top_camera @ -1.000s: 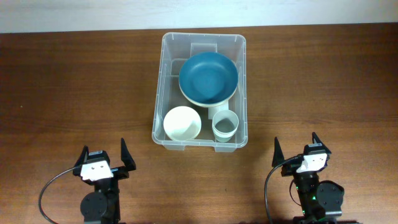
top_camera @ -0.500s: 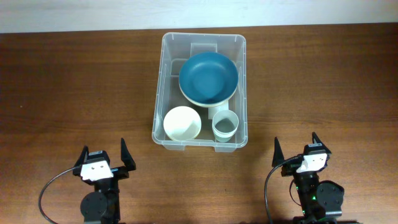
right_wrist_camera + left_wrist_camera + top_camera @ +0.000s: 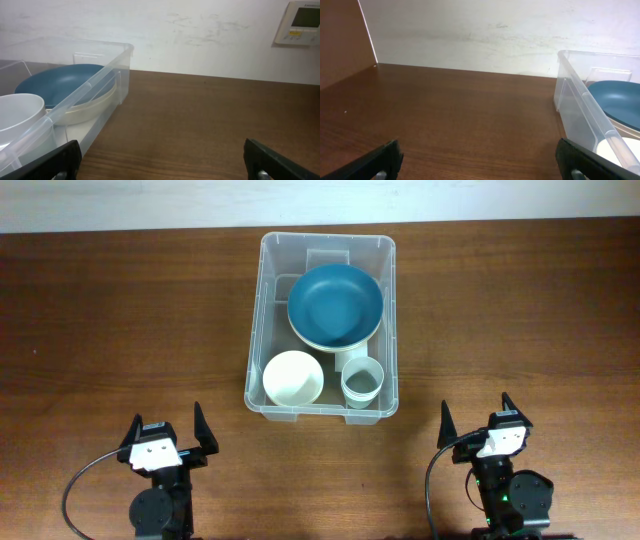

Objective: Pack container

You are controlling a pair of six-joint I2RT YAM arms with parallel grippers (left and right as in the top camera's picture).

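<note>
**Dark wood table (image 3: 110,310) against a scuffed white wall (image 3: 485,35)**

Brown wood grain from edge to edge in the overhead view, under soft, even light with a mild sheen and no hard shadows. Pale strip (image 3: 320,200) along the top edge, probably the foot of the wall. Faint grey scuffs and smears across the white paint directly behind the tabletop. At far left, a brown upright panel (image 3: 342,40) meeting the wall in a corner. High at right, a small beige wall controller (image 3: 302,22) with a greenish display, lettering too small to read.
</note>
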